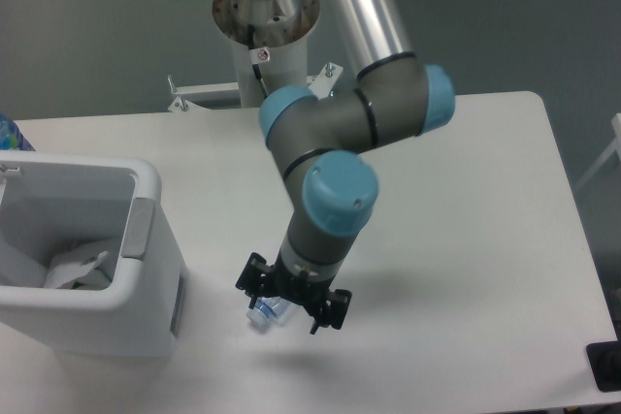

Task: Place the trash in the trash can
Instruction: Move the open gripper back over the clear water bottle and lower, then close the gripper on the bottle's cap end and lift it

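Note:
The crushed clear plastic bottle (263,314) lies on the white table, mostly hidden under my gripper (291,303); only its bluish neck end pokes out to the lower left. My gripper has come down over the bottle with its fingers still spread on either side of it, so it looks open. The white trash can (155,322) stands at the left edge, its grey tab (141,230) facing the bottle. A crumpled white wad (78,269) lies inside the can.
The robot's base (264,7) stands behind the table's far edge. A blue patterned object (8,133) peeks in at the far left. A black block (606,366) sits at the table's front right corner.

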You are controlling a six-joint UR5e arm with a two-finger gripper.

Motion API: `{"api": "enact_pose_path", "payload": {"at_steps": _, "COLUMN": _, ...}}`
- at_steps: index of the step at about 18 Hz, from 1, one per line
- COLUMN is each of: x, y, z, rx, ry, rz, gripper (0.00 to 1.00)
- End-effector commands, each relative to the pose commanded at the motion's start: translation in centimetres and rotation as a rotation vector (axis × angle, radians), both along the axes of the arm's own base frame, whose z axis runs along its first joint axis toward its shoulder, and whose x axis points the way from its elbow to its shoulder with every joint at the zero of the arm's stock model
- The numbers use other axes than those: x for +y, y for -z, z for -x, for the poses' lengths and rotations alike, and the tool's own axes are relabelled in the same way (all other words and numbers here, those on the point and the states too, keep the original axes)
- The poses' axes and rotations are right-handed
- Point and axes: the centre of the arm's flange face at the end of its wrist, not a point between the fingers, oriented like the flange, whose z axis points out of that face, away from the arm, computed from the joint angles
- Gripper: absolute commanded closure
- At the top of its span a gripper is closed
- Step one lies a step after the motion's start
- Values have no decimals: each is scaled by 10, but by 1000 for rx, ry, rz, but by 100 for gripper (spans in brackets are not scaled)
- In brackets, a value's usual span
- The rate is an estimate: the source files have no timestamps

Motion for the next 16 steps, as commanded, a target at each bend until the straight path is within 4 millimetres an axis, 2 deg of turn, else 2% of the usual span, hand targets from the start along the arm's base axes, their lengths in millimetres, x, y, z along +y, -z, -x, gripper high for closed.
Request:
{"api": "enact_pose_path", "payload": {"at_steps": 5, "x": 14, "y": 37, "z": -18, "rx": 26, "ry": 41, "rz": 85, "gripper": 0}}
{"api": "enact_pose_path", "payload": {"at_steps": 9, "x": 20, "y": 54, "z": -25, "rx": 52, "ry": 62, "rz": 130, "gripper": 1}}
{"api": "enact_pose_path", "payload": {"at_steps": 11, "x": 22, "y": 61, "z": -25, "rx": 50, "ry": 57, "rz": 138, "gripper": 9}}
{"api": "enact_pose_path", "payload": {"at_steps": 15, "x": 24, "y": 66, "z": -27, "rx": 48, "ry": 60, "rz": 143, "gripper": 37}}
{"api": "enact_pose_path", "payload": {"at_steps": 16, "x": 23, "y": 69, "z": -27, "rx": 50, "ry": 61, "rz": 151, "gripper": 38}}
